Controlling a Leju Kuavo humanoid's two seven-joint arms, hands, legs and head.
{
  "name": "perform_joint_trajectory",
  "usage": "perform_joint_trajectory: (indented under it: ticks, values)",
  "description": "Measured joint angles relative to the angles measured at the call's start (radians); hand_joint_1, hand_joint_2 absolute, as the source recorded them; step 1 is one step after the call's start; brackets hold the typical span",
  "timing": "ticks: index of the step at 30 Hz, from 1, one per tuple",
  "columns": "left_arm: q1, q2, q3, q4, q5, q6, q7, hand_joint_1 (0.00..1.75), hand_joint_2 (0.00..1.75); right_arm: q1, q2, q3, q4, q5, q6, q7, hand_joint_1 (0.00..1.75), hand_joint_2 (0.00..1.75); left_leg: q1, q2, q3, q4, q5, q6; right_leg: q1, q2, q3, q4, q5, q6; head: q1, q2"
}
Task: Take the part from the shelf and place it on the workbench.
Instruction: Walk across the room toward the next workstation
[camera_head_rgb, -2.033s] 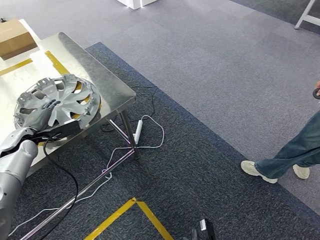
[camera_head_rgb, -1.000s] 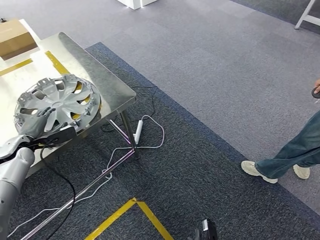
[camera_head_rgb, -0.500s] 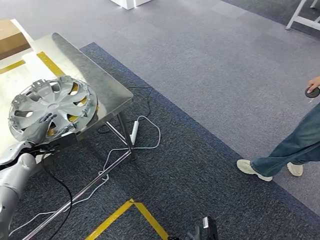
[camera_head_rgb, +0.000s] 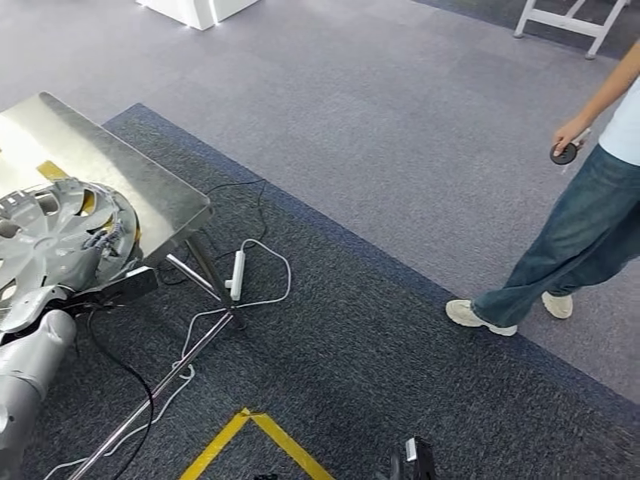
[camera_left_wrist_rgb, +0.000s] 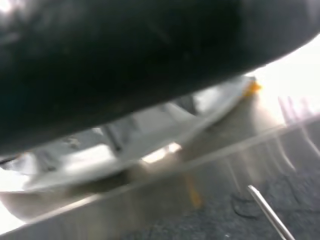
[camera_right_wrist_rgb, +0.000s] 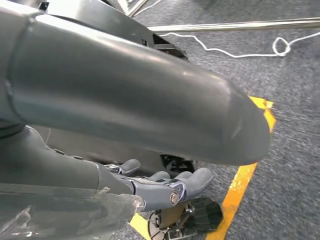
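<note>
Nearest, low on the left, the silver left arm reaches forward to the near edge of the workbench. The left hand lies on the near right part of the wheel cover, fingers spread flat over its face. They touch it without visibly curling round anything, and the blurred left wrist view settles nothing, so whether it grips or merely rests cannot be told.

The wheel cover is a grey round disc with no long axis. It lies nearly flat on the steel top, spoked face up, at the bench's near right corner, its near rim by the table edge, mostly to the left of and beyond the hand.

The right hand hangs by the robot's body above the carpet, fingers loosely extended and holding nothing.

Against the frame half a second ago, the whole picture has slid left: the camera turned, cutting the cover at the left edge.

Under the bench a white power strip lies on the carpet. Farther right, a person stands holding a small dark object.
</note>
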Motion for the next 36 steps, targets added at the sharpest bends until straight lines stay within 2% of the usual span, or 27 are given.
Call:
perform_joint_trajectory:
  ticks: [1, 2, 4, 5, 6, 7, 9, 10, 11, 12, 13, 14, 15, 16, 18, 19, 20, 22, 24, 26, 28, 29, 30, 31, 33, 35, 36]
  values:
    - [0.001, 0.000, 0.000, -0.002, 0.000, -0.001, 0.001, 0.00, 0.00, -0.001, 0.000, 0.001, 0.000, 0.000, 0.001, 0.001, 0.00, 0.00, 0.003, -0.013, 0.032, -0.066, 0.038, 0.000, -0.001, 0.011, 0.001, 0.000, 0.000, 0.002, 0.000, 0.000]
    - [0.002, 0.000, 0.000, -0.004, 0.000, -0.001, 0.002, 0.00, 0.00, -0.001, 0.000, 0.001, 0.000, 0.000, 0.001, 0.002, 0.00, 0.00, 0.007, -0.037, 0.067, -0.137, 0.066, -0.001, -0.001, 0.022, 0.000, 0.002, 0.000, 0.006, 0.000, 0.000]
    - [0.003, 0.001, 0.000, -0.008, 0.000, -0.002, 0.004, 0.00, 0.00, -0.002, 0.000, 0.004, 0.000, 0.000, 0.002, 0.002, 0.00, 0.00, 0.013, -0.075, 0.112, -0.227, 0.088, -0.003, -0.002, 0.042, -0.006, 0.003, 0.002, 0.018, 0.000, 0.000]
    - [0.004, 0.000, 0.000, -0.010, 0.000, -0.002, 0.005, 0.00, 0.00, -0.002, 0.000, 0.006, 0.000, 0.000, 0.002, 0.002, 0.00, 0.00, 0.012, -0.080, 0.117, -0.239, 0.084, -0.002, -0.003, 0.052, -0.009, 0.000, 0.004, 0.025, 0.000, 0.000]
    - [0.005, -0.001, 0.000, -0.013, 0.000, -0.002, 0.006, 0.00, 0.00, -0.001, 0.000, 0.008, 0.000, 0.000, 0.002, 0.002, 0.00, 0.00, 0.011, -0.071, 0.118, -0.241, 0.084, 0.003, -0.006, 0.062, -0.013, -0.004, 0.008, 0.032, 0.000, 0.000]
    - [0.005, -0.002, 0.000, -0.017, 0.000, -0.002, 0.007, 0.00, 0.00, -0.001, 0.000, 0.009, 0.000, 0.000, 0.002, 0.003, 0.00, 0.00, 0.010, -0.061, 0.119, -0.243, 0.085, 0.010, -0.007, 0.056, -0.016, -0.006, 0.008, 0.039, 0.000, 0.000]
    - [0.005, -0.005, 0.000, -0.023, 0.000, -0.002, 0.007, 0.00, 0.00, -0.001, 0.000, 0.012, 0.000, 0.000, 0.002, 0.004, 0.00, 0.00, 0.009, -0.038, 0.122, -0.247, 0.087, 0.025, -0.003, 0.005, -0.039, 0.031, -0.014, 0.048, 0.007, 0.000]
    - [0.006, -0.004, 0.000, -0.025, 0.000, -0.002, 0.008, 0.00, 0.00, -0.002, 0.000, 0.014, 0.000, 0.000, 0.003, 0.004, 0.00, 0.00, 0.007, -0.026, 0.123, -0.248, 0.087, 0.031, 0.000, -0.028, -0.064, 0.085, -0.042, 0.050, 0.010, 0.000]
    - [0.009, -0.003, 0.001, -0.026, 0.000, -0.002, 0.009, 0.00, 0.00, -0.003, 0.000, 0.016, 0.000, 0.000, 0.003, 0.004, 0.00, 0.00, 0.004, -0.013, 0.123, -0.248, 0.085, 0.035, 0.001, -0.049, -0.097, 0.155, -0.076, 0.051, 0.013, 0.000]
    - [0.011, -0.002, 0.001, -0.026, 0.000, -0.002, 0.011, 0.00, 0.00, -0.005, -0.001, 0.016, 0.000, -0.001, 0.003, 0.003, 0.00, 0.00, 0.001, 0.000, 0.124, -0.248, 0.085, 0.037, 0.001, -0.057, -0.129, 0.225, -0.106, 0.051, 0.013, 0.000]
    - [0.014, -0.002, 0.001, -0.026, 0.000, -0.002, 0.012, 0.00, 0.00, -0.006, -0.001, 0.017, 0.000, -0.001, 0.004, 0.002, 0.00, 0.00, -0.001, 0.013, 0.124, -0.248, 0.084, 0.039, 0.001, -0.059, -0.150, 0.275, -0.122, 0.051, 0.013, 0.000]
    - [0.015, -0.001, 0.001, -0.026, 0.000, -0.003, 0.013, 0.00, 0.00, -0.008, -0.002, 0.017, 0.000, -0.001, 0.004, 0.002, 0.00, 0.00, -0.003, 0.024, 0.126, -0.248, 0.083, 0.040, 0.001, -0.060, -0.150, 0.285, -0.117, 0.050, 0.013, 0.000]
    - [0.015, -0.001, 0.001, -0.026, 0.000, -0.003, 0.013, 0.00, 0.00, -0.007, -0.002, 0.017, 0.000, -0.001, 0.004, 0.002, 0.00, 0.00, -0.004, 0.034, 0.128, -0.248, 0.082, 0.040, 0.001, -0.064, -0.128, 0.251, -0.095, 0.048, 0.013, 0.000]
    - [0.016, -0.001, 0.001, -0.026, 0.000, -0.003, 0.013, 0.00, 0.00, -0.006, -0.002, 0.017, 0.000, -0.001, 0.004, 0.004, 0.00, 0.00, -0.006, 0.042, 0.131, -0.248, 0.081, 0.039, 0.002, -0.077, -0.088, 0.183, -0.062, 0.045, 0.014, 0.000]
    - [0.016, 0.001, 0.002, -0.027, 0.000, -0.003, 0.014, 0.00, 0.00, -0.003, -0.002, 0.018, 0.000, -0.001, 0.004, 0.006, 0.00, 0.00, -0.011, 0.055, 0.136, -0.246, 0.077, 0.034, 0.011, -0.123, -0.012, 0.047, -0.020, 0.035, 0.013, 0.000]
    - [0.017, 0.002, 0.002, -0.028, 0.000, -0.003, 0.014, 0.00, 0.00, -0.002, -0.002, 0.018, 0.000, -0.001, 0.004, 0.006, 0.00, 0.00, -0.014, 0.062, 0.137, -0.246, 0.077, 0.030, 0.016, -0.138, 0.007, 0.010, -0.013, 0.030, 0.013, 0.000]
    - [0.017, 0.003, 0.002, -0.028, 0.000, -0.003, 0.014, 0.00, 0.00, -0.001, -0.002, 0.019, 0.000, -0.001, 0.004, 0.006, 0.00, 0.00, -0.016, 0.071, 0.137, -0.245, 0.077, 0.025, 0.019, -0.140, 0.010, -0.001, -0.013, 0.024, 0.013, 0.000]
    - [0.018, 0.003, 0.002, -0.029, 0.000, -0.004, 0.014, 0.00, 0.00, 0.001, -0.002, 0.021, 0.000, -0.002, 0.004, 0.006, 0.00, 0.00, -0.016, 0.090, 0.139, -0.246, 0.075, 0.016, 0.018, -0.111, 0.007, -0.004, -0.005, 0.014, 0.012, 0.000]
    - [0.018, 0.002, 0.002, -0.031, 0.000, -0.003, 0.014, 0.00, 0.00, 0.002, -0.002, 0.023, 0.000, -0.002, 0.005, 0.006, 0.00, 0.00, -0.012, 0.068, 0.130, -0.219, 0.049, 0.007, 0.013, -0.085, 0.007, -0.010, 0.002, 0.004, 0.011, 0.000]
    - [0.019, 0.004, 0.002, -0.033, 0.000, -0.003, 0.014, 0.00, 0.00, 0.002, -0.002, 0.024, 0.000, -0.002, 0.005, 0.006, 0.00, 0.00, -0.009, 0.023, 0.090, -0.123, -0.005, 0.001, 0.009, -0.060, 0.008, -0.012, 0.007, -0.001, 0.006, 0.000]
    - [0.023, 0.005, 0.002, -0.033, 0.000, -0.004, 0.014, 0.00, 0.00, 0.002, -0.002, 0.024, 0.000, -0.003, 0.006, 0.006, 0.00, 0.00, -0.008, 0.006, 0.034, -0.010, -0.048, -0.002, 0.007, -0.033, 0.006, -0.012, 0.008, -0.002, 0.002, 0.000]
    - [0.027, 0.005, 0.002, -0.033, 0.000, -0.005, 0.014, 0.00, 0.00, 0.003, -0.002, 0.024, 0.000, -0.003, 0.007, 0.006, 0.00, 0.00, -0.007, 0.004, 0.020, 0.015, -0.048, -0.003, 0.006, -0.019, 0.006, -0.012, 0.009, -0.002, 0.002, 0.000]
    - [0.029, 0.005, 0.002, -0.033, 0.000, -0.005, 0.014, 0.00, 0.00, 0.003, -0.002, 0.024, 0.000, -0.003, 0.007, 0.006, 0.00, 0.00, -0.004, 0.003, 0.022, 0.005, -0.029, -0.004, 0.005, -0.003, 0.005, -0.012, 0.010, 0.000, 0.002, 0.000]
    - [0.031, 0.006, 0.002, -0.033, 0.000, -0.005, 0.014, 0.00, 0.00, 0.002, -0.002, 0.024, 0.000, -0.003, 0.008, 0.006, 0.00, 0.00, 0.000, -0.004, 0.042, -0.040, 0.004, -0.007, 0.002, 0.011, 0.005, -0.011, 0.012, 0.003, 0.002, 0.000]
    - [0.030, 0.006, 0.002, -0.033, 0.000, -0.007, 0.015, 0.00, 0.00, 0.000, -0.002, 0.024, 0.000, -0.003, 0.010, 0.006, 0.00, 0.00, 0.012, -0.044, 0.101, -0.166, 0.061, -0.015, -0.002, 0.037, 0.001, -0.007, 0.012, 0.015, 0.002, 0.000]
    - [0.030, 0.007, 0.002, -0.033, 0.000, -0.010, 0.015, 0.00, 0.00, -0.001, -0.002, 0.024, 0.000, -0.003, 0.013, 0.006, 0.00, 0.00, 0.018, -0.074, 0.131, -0.231, 0.073, -0.013, -0.003, 0.058, -0.009, -0.005, 0.016, 0.029, 0.001, 0.000]
    - [0.030, 0.006, 0.002, -0.033, 0.000, -0.012, 0.015, 0.00, 0.00, 0.000, -0.002, 0.024, 0.000, -0.003, 0.014, 0.006, 0.00, 0.00, 0.015, -0.070, 0.133, -0.236, 0.069, -0.006, -0.004, 0.068, -0.013, -0.007, 0.019, 0.035, 0.001, 0.000]
